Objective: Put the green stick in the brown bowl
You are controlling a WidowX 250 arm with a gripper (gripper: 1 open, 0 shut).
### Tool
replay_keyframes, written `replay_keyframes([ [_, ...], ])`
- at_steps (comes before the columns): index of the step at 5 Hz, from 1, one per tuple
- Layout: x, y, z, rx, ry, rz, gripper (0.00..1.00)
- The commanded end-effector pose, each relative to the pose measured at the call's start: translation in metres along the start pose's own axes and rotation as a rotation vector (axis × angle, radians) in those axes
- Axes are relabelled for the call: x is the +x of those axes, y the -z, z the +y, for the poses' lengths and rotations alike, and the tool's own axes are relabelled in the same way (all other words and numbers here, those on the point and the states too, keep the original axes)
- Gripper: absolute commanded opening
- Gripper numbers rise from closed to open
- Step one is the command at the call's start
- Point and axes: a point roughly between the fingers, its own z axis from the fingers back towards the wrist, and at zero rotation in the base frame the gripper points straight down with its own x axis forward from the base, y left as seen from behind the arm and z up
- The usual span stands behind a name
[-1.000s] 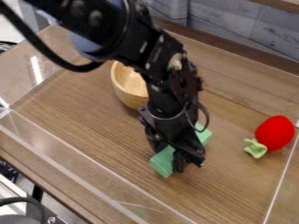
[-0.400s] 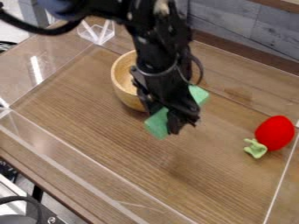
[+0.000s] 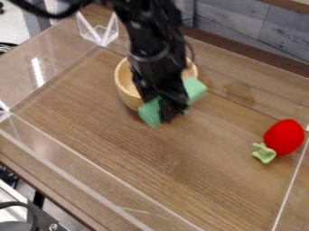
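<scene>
My gripper (image 3: pixel 165 101) points down and is shut on the green stick (image 3: pixel 154 113), a mint-green flat block whose ends stick out on either side of the black fingers. The stick hangs above the wooden table, at the near right rim of the brown bowl (image 3: pixel 126 83). Much of the bowl is hidden behind the black arm; its left wall and part of its pale inside show.
A red strawberry toy (image 3: pixel 284 136) with a pale green stem (image 3: pixel 265 152) lies at the right. Clear plastic walls (image 3: pixel 36 72) ring the wooden table (image 3: pixel 108 144). A grey wall runs along the back.
The gripper has carried the green stick up and to the left, from the table's middle to the bowl's near rim. Strawberry toy and bowl have stayed put.
</scene>
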Motion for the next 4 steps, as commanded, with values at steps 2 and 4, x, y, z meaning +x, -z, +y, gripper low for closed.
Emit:
replay_keyframes([
  [2,0.0162,-0.0199,0.0211,0.001,0.071,-0.035,0.0],
  [4,0.0177,-0.0151,0.0171,-0.005,0.064,-0.024,0.0],
])
